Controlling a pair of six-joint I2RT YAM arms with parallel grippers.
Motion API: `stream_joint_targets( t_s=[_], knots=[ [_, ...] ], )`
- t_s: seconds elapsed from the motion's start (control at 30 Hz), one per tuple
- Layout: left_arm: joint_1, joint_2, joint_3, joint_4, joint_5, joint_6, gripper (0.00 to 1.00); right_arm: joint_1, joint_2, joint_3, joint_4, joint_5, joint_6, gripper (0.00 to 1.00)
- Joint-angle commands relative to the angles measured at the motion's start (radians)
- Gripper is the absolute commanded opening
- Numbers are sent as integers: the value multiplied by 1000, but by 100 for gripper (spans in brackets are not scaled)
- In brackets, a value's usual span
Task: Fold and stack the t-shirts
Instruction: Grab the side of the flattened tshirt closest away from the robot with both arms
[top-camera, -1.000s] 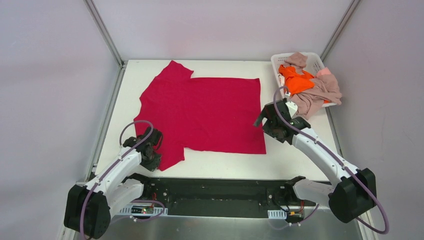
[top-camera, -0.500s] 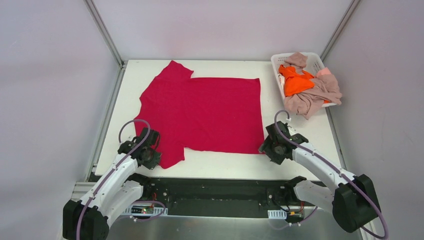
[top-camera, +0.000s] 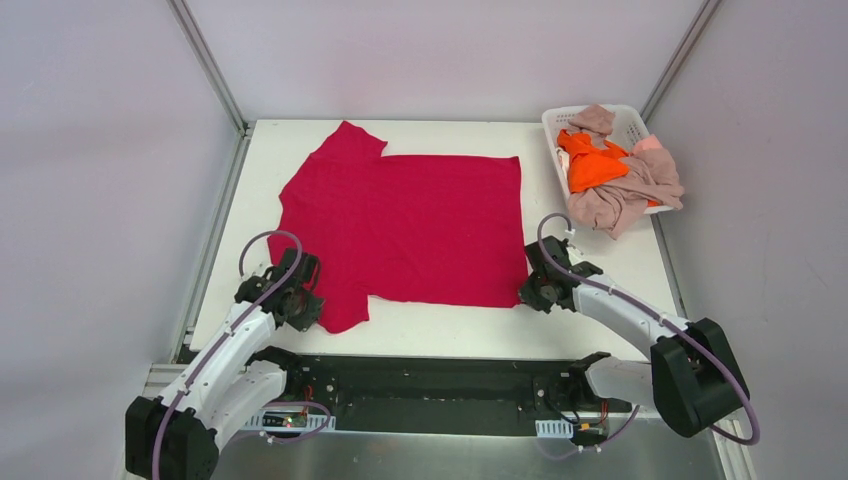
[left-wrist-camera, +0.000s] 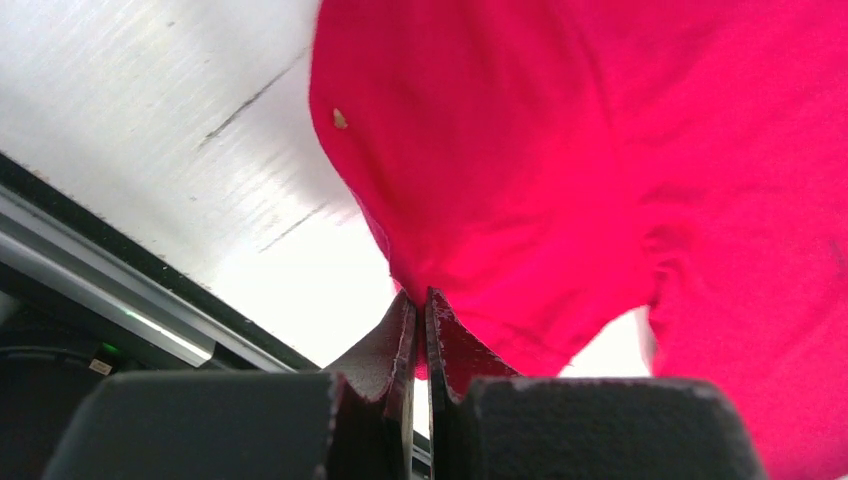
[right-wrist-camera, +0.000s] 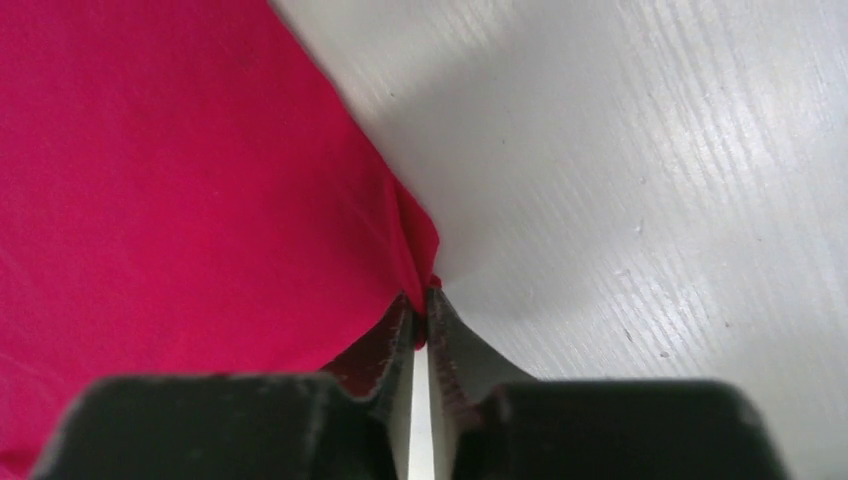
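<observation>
1. My left tool (left-wrist-camera: 420, 300) has its two fingers pressed together. A fold of the red shirt (top-camera: 410, 230) is pinched between the tips, at the edge of the sleeve nearest the arms.
2. From that tool the red cloth spreads ahead and to the right. Bare white surface (top-camera: 600, 270) shows to the tool's left in its wrist view.
3. My right tool (right-wrist-camera: 422, 300) is closed down to a thin slit. The shirt's near right corner is bunched and caught at the very tips.
4. From the right tool the shirt runs ahead and to the left, lying flat. Bare surface lies ahead and to its right.
5. The shirt's near hem stretches between the two tools and rests on the surface.
6. Well beyond the right tool and off to its right stands a white basket (top-camera: 549, 120). It holds an orange shirt (top-camera: 592, 165) and pink-beige shirts (top-camera: 625, 195), which spill over its near rim.
</observation>
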Motion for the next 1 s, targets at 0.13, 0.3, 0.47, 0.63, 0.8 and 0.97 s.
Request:
stream_joint_targets(
  t_s=[0.13, 0.3, 0.47, 0.63, 0.8, 0.97],
  knots=[
    [-2, 62, 155, 70, -3, 82, 0, 0, 9, 67, -36, 20, -35, 0],
    [0, 139, 283, 133, -9, 139, 0, -2, 39, 192, -98, -1, -81, 0],
    [11, 266, 427, 167, -30, 194, 0, -24, 91, 328, -169, 17, -117, 0],
    [72, 409, 544, 195, 11, 235, 0, -66, 166, 435, -197, 0, -152, 0],
    [142, 498, 645, 227, 38, 260, 0, -107, 256, 538, -212, -19, -165, 0],
    [182, 585, 740, 236, 48, 291, 0, -137, 340, 637, -233, -15, -194, 0]
  ],
)
